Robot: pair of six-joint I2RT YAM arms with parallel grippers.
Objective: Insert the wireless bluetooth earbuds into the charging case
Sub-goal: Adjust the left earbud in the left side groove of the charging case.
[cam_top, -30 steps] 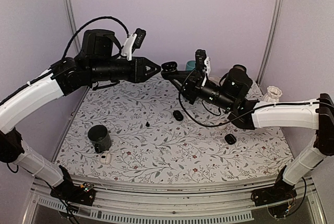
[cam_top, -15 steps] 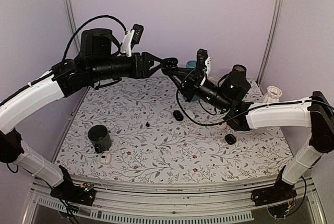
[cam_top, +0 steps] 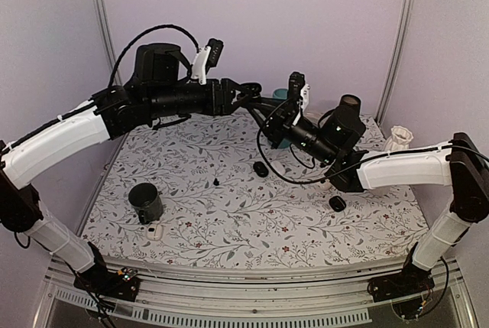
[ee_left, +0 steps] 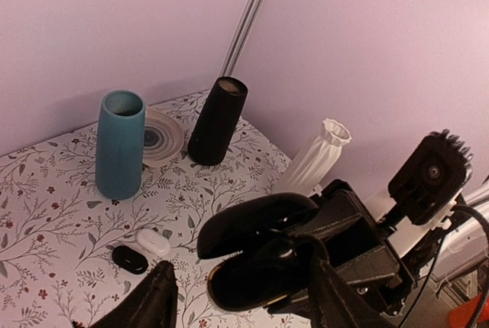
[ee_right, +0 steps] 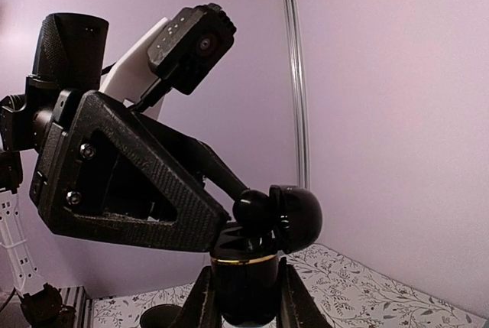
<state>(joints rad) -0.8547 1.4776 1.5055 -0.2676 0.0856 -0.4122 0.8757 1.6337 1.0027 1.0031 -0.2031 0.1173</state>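
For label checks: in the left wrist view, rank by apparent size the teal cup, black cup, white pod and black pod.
1. teal cup, slightly over black cup; teal sits nearer, so unsure.
2. white pod and black pod: alike, far smaller.

I see a white cloth [cam_top: 229,221] printed with grey leafy sprigs and tiny red flowers. The walls [cam_top: 321,22] are plain lilac. The case [ee_left: 252,221] is glossy black, with a gold band [ee_right: 243,261] on it. I see a teal vase [ee_left: 120,144], a black vase [ee_left: 218,120], a ribbed white vase [ee_left: 317,156], a grey-ringed plate [ee_left: 163,135], a white pod [ee_left: 153,241] and a black pod [ee_left: 130,259]. The left arm [cam_top: 53,141] and right arm [cam_top: 405,167] are white and black.
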